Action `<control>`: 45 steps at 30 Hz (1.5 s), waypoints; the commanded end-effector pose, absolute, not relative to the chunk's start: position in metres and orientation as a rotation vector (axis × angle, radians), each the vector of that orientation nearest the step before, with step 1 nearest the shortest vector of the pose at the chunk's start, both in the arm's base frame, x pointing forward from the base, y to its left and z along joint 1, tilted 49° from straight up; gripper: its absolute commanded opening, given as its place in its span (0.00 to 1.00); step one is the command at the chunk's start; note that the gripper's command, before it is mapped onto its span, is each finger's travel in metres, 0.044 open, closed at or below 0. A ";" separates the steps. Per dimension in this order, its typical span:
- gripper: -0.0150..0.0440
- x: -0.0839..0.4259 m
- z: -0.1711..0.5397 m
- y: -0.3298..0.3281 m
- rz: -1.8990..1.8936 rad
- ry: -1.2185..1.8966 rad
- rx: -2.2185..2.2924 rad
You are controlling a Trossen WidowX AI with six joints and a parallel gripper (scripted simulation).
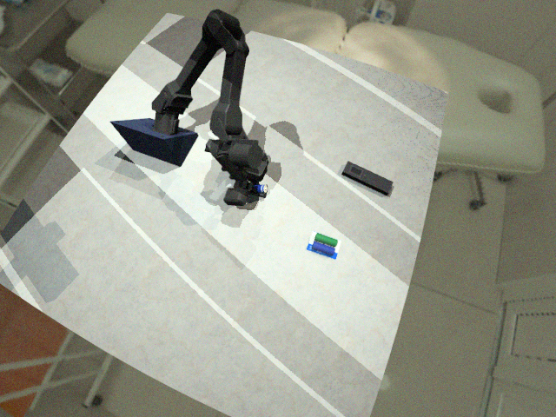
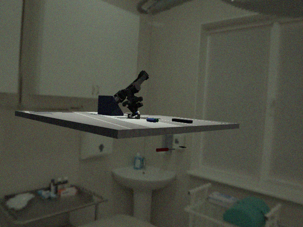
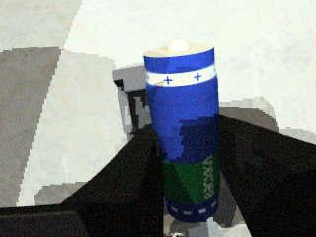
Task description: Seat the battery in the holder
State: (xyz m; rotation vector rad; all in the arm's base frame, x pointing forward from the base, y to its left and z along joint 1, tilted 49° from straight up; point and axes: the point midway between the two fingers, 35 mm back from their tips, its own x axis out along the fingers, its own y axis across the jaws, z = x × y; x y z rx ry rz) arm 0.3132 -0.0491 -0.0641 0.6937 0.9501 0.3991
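Wrist: battery (image 1: 261, 188) (image 2: 138, 112) (image 3: 185, 128) betw. fingers, hand (image 1: 251, 190) (image 2: 136, 112) (image 3: 184, 130) clamped on it; holder (image 2: 135, 117) (image 3: 132, 84) prob. beneath, partly hidden.
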 end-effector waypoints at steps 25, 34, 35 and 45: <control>0.38 0.299 -0.065 -0.038 0.350 0.885 0.714; 0.38 0.292 -0.066 -0.037 0.350 0.885 0.714; 0.38 0.291 -0.067 -0.037 0.349 0.885 0.715; 0.38 0.285 -0.067 -0.036 0.347 0.889 0.711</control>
